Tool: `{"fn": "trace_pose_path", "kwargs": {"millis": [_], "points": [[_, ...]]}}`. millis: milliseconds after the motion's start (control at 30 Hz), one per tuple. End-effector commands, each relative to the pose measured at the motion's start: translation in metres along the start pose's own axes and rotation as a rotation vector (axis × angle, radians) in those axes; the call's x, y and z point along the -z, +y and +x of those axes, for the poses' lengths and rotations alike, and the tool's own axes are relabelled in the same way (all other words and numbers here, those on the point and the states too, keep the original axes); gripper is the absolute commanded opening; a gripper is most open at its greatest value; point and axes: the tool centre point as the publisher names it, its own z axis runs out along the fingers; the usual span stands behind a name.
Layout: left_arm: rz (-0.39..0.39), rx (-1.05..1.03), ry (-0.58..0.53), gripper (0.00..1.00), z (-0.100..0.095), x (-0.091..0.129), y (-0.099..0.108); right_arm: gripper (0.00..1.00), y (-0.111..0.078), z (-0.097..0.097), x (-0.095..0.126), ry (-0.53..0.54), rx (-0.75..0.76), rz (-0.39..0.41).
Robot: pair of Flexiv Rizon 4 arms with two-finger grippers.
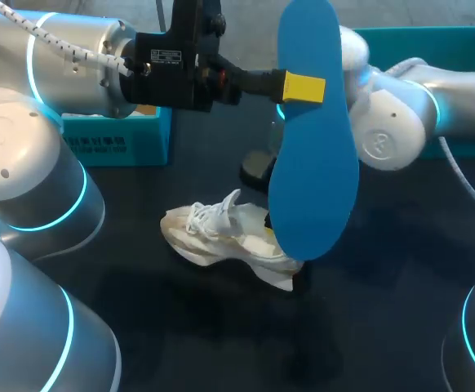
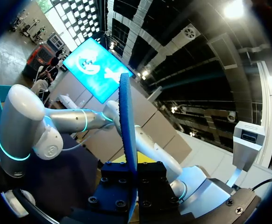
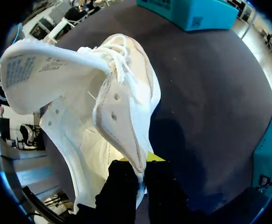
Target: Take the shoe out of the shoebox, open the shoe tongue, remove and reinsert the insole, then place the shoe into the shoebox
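Item: blue insole point(image 1: 312, 139), pinched upright in closed left hand point(image 1: 299, 86) above white shoe point(image 1: 221, 233) on counter point(image 1: 384, 318), right hand point(image 3: 140, 173) clamped on the shoe's rim; hazard: the thin edge-grip may let the insole twist, slip or buckle at reinsertion.

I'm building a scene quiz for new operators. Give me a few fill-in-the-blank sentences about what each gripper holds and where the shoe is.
1. The left gripper is shut on an insole coloured ____.
2. The right gripper is shut on the rim of the ____ shoe.
3. The shoe rests on the table, ____ the shoebox.
Missing words: blue; white; outside.
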Motion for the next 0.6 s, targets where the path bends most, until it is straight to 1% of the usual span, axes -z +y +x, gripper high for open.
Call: {"fn": "trace_pose_path", "kwargs": {"millis": [33,67,133,200,233,300,367,600], "points": [[0.002,0.0,-0.001,0.0,0.0,0.0,0.002,0.0,-0.017,0.009,0.004,-0.031,-0.164,-0.086],[0.002,0.0,-0.001,0.0,0.0,0.0,0.002,0.0,-0.019,0.011,0.005,-0.03,-0.207,-0.115],[0.002,0.0,-0.001,0.0,0.0,0.0,0.002,0.0,-0.023,0.014,0.006,-0.035,-0.281,-0.142],[0.002,0.0,-0.001,0.0,0.0,0.0,0.002,0.0,-0.026,0.017,0.007,-0.039,-0.329,-0.16],[0.002,0.0,-0.001,0.0,0.0,0.0,0.002,0.0,-0.027,0.018,0.007,-0.043,-0.35,-0.155],[0.002,0.0,-0.001,0.0,0.0,0.0,0.002,0.0,-0.025,0.021,0.009,-0.041,-0.357,-0.185],[0.002,0.0,-0.001,0.0,0.0,0.0,0.002,0.0,-0.02,0.025,0.013,-0.052,-0.327,-0.186],[0.002,0.0,-0.001,0.0,0.0,0.0,0.002,0.0,-0.02,0.025,0.013,-0.052,-0.327,-0.186]]}}
